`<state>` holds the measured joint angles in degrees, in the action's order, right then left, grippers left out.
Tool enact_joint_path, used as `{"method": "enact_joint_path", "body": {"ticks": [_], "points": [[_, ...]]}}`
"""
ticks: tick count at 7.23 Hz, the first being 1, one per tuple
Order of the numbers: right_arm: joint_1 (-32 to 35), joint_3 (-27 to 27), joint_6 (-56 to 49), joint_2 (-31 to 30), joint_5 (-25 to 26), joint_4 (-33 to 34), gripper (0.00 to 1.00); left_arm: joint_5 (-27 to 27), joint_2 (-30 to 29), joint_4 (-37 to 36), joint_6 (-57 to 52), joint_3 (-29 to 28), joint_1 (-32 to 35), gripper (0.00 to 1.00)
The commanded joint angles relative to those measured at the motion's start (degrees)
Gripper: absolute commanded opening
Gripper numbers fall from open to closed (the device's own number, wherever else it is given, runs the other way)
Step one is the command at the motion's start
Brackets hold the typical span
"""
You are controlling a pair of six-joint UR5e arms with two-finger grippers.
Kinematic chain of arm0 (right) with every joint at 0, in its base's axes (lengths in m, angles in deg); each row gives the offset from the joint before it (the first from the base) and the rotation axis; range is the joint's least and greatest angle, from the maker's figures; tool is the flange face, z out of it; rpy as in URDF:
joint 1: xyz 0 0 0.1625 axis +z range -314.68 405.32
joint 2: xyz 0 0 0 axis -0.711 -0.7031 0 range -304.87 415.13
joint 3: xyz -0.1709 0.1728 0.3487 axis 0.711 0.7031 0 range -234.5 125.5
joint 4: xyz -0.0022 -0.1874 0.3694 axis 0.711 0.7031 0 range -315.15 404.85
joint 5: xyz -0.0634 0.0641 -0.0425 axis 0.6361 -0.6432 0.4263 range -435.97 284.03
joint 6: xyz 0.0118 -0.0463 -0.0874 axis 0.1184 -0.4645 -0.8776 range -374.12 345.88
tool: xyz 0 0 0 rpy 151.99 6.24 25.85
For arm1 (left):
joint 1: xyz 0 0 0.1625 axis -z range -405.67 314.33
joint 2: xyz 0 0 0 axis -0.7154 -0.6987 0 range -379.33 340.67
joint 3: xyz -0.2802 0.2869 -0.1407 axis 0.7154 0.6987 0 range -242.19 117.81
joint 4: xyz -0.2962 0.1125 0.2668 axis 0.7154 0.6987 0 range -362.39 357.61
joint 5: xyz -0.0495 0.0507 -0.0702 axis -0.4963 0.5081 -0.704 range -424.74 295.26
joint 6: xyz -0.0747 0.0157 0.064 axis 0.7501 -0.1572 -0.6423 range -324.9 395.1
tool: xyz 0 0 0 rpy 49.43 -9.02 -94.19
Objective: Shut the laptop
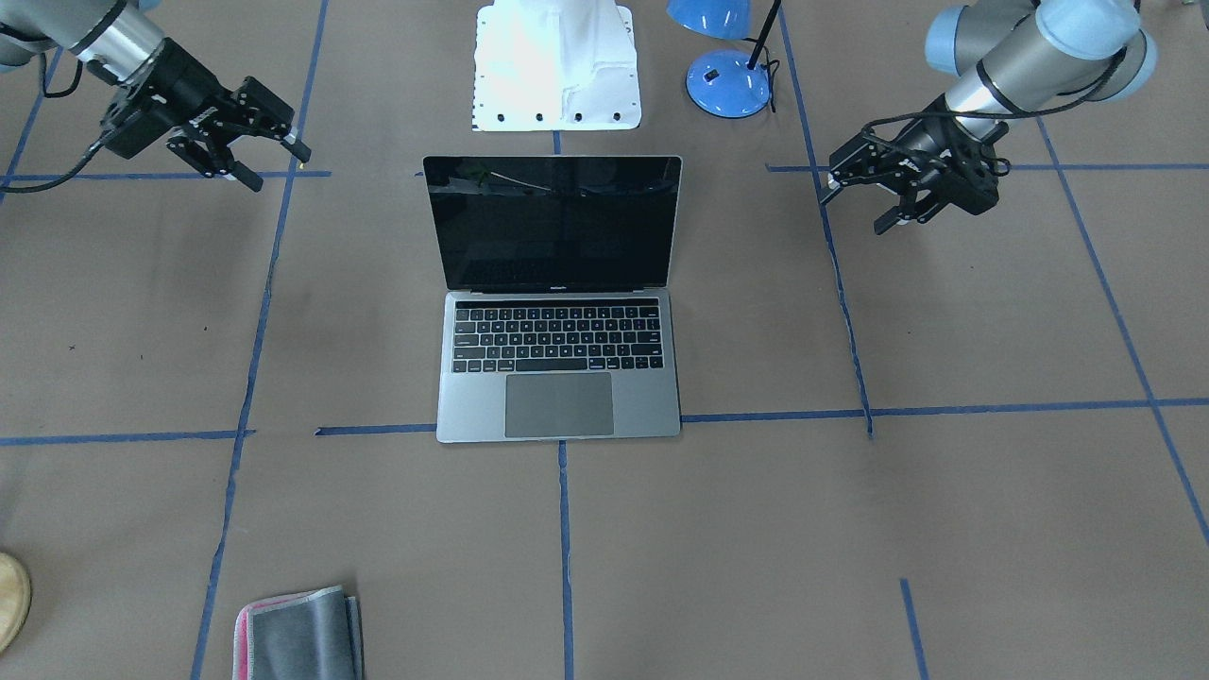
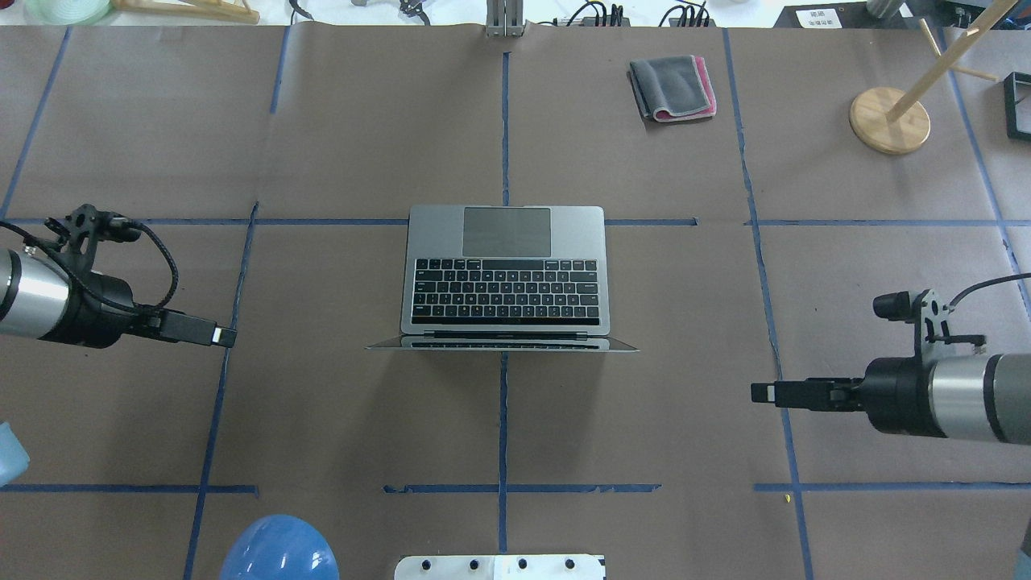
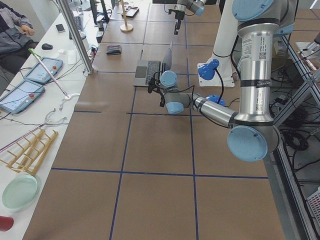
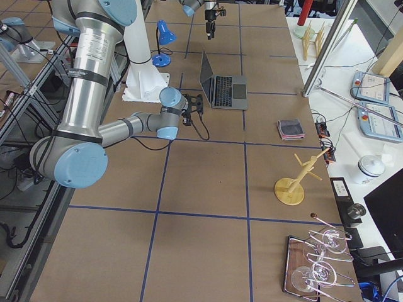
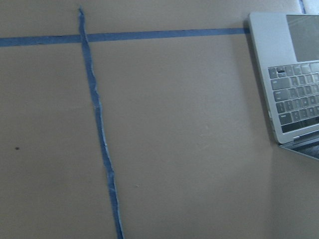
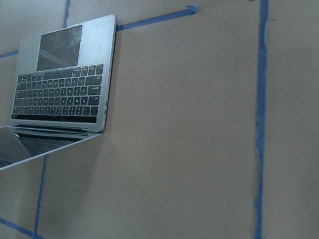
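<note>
The laptop (image 2: 506, 274) stands open in the middle of the table, with its grey base, black keyboard and dark screen (image 1: 553, 222) raised towards the robot. It also shows in the left wrist view (image 5: 294, 89) and the right wrist view (image 6: 60, 89). My left gripper (image 2: 228, 337) hovers well to the laptop's left. In the front view it (image 1: 855, 214) is open and empty. My right gripper (image 2: 757, 392) hovers well to the laptop's right. In the front view it (image 1: 280, 169) is open and empty. Neither gripper touches the laptop.
A folded grey cloth with a pink edge (image 2: 672, 87) lies at the far side of the table. A wooden stand (image 2: 890, 121) is at the far right. A blue desk lamp (image 1: 727, 80) and the white robot base (image 1: 557, 66) stand behind the screen.
</note>
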<state>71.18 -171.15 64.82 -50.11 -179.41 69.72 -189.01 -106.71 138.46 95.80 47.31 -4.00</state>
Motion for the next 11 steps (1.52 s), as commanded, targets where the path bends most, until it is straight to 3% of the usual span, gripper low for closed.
{"method": "enact_joint_path", "body": {"ticks": [1,2,3,6,7,9,11], "points": [[-11.1,-2.1,3.0,0.3,12.3,-0.3,0.61,3.4,-2.3,0.7,2.0,2.5,-7.2,0.96],[-14.5,-2.8,3.1,1.2,17.0,-0.3,0.29,7.9,-3.3,0.7,7.1,2.8,-11.2,0.46],[-15.8,-2.8,3.8,3.1,19.6,-0.3,0.08,11.4,-4.7,0.7,10.4,2.8,-13.4,0.06],[-16.5,-2.5,6.0,10.5,22.2,1.8,0.01,14.1,-12.1,0.4,19.4,2.4,-19.8,0.02],[-16.5,-2.3,6.0,13.1,22.2,4.0,0.01,17.6,-12.8,0.4,19.5,2.5,-19.9,0.00],[-16.3,-2.5,6.0,17.4,22.2,8.8,0.00,18.9,-12.9,0.6,19.6,2.6,-19.9,0.00],[-14.0,-3.2,5.8,20.2,21.6,19.0,0.00,19.2,-13.1,0.6,19.6,2.6,-19.9,0.00]]}}
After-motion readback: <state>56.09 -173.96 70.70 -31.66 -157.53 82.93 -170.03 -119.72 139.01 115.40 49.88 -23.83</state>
